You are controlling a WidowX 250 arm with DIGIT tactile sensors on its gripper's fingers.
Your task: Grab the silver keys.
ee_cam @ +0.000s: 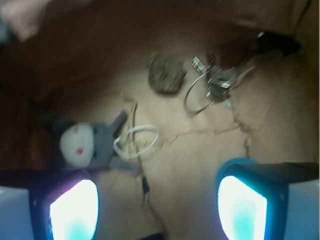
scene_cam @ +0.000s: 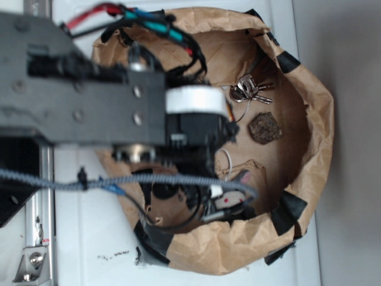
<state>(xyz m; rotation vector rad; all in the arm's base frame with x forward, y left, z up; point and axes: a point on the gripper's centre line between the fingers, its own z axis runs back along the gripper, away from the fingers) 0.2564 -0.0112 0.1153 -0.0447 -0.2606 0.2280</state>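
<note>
The pincer (ee_cam: 157,205) hangs spread wide over the floor of a brown paper bag (scene_cam: 309,161) whose rolled rim is patched with black tape, nothing between its two glowing pads (ee_cam: 74,210). In the wrist view the silver keys (ee_cam: 212,80) lie at the far side of the bag floor, well apart from the pincer, their thin wire ring (ee_cam: 192,102) looping out toward the camera. Just beside them sits a brown lumpy chunk (ee_cam: 165,75), close but seemingly not touching. Nearer the pincer's left pad lies a grey plush donkey (ee_cam: 87,142), with its white loop (ee_cam: 136,141) curled on the paper beside it. From the exterior view the keys (scene_cam: 249,89) rest near the bag's wall, the chunk (scene_cam: 265,128) just below them, and the arm (scene_cam: 83,95) covers much of the bag's opening. The bag sits on a white bench (scene_cam: 89,250).
</note>
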